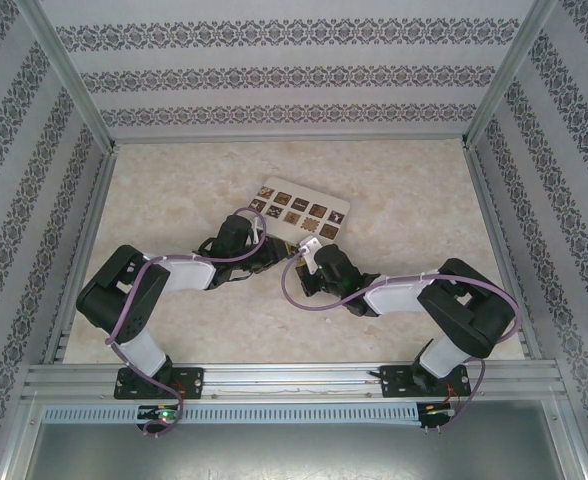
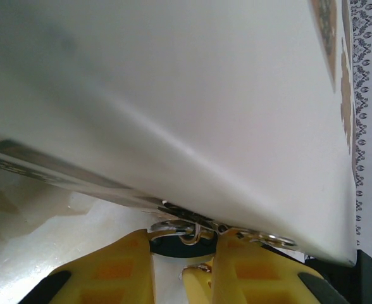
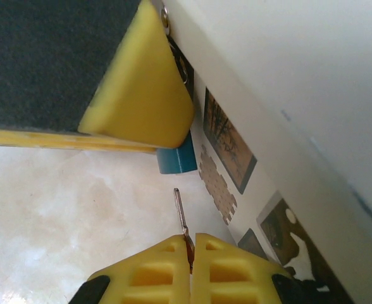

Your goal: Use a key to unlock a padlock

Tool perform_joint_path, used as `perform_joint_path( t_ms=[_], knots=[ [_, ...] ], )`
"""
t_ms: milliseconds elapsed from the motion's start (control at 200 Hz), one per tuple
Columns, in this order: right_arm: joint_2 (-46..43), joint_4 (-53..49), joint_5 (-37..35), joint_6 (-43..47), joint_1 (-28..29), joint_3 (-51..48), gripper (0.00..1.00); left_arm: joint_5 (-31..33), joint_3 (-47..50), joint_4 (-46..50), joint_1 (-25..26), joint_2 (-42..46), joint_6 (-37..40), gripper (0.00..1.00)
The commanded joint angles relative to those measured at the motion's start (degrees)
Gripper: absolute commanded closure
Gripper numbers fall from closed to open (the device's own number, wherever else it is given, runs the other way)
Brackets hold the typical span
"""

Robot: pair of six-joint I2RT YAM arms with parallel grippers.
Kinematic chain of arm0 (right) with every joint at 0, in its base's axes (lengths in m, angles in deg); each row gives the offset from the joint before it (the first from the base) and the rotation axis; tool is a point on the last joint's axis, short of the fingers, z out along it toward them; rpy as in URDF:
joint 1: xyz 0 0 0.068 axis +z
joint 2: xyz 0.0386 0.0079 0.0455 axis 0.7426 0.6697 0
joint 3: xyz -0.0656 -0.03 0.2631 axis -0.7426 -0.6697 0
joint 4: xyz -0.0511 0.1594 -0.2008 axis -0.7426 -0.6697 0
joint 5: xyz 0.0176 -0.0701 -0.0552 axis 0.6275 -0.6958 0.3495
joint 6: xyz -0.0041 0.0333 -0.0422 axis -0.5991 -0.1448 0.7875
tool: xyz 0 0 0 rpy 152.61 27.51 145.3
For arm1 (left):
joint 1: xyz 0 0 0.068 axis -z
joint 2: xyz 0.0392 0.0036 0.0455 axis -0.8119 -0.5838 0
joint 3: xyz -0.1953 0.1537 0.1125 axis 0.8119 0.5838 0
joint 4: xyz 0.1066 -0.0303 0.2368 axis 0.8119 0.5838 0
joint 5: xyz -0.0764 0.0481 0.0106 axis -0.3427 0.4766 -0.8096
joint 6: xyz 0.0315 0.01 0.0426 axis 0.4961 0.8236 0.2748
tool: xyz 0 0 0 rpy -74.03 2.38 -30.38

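In the right wrist view the tiny blue padlock (image 3: 176,159) peeks out under a yellow finger (image 3: 142,95) of my left gripper (image 1: 277,250), which is shut on it. My right gripper (image 3: 191,240) is shut on a thin metal key (image 3: 181,210). The key's blade points up at the padlock and stops a short way below it. In the left wrist view my left gripper (image 2: 183,244) has the silvery shackle (image 2: 173,227) and a dark part between its fingers, right under the white box (image 2: 205,95). In the top view, my right gripper (image 1: 309,262) faces the left one.
The white box with dark patterned squares (image 1: 299,210) lies tilted on the pale marble-look table (image 1: 404,200), just behind both grippers and almost touching them. Patterned walls and metal rails (image 1: 274,375) enclose the table on all sides.
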Motion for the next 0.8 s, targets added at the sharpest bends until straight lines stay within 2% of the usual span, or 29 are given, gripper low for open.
perform_joint_path(
  t_ms=[0,520,794],
  knots=[
    [1.1,2.2,-0.2,-1.2,-0.8,1.7,1.0,-2.3,-2.1,-1.7,0.9,1.5,-1.5,0.78],
    [2.8,4.1,-0.5,-1.8,-0.9,3.2,1.0,-2.5,-2.0,-2.5,1.1,1.3,-1.9,0.78],
    [3.7,9.9,0.2,-1.1,-1.0,2.0,1.0,-3.0,-2.1,-2.2,1.2,1.7,-2.9,0.78]
  ],
)
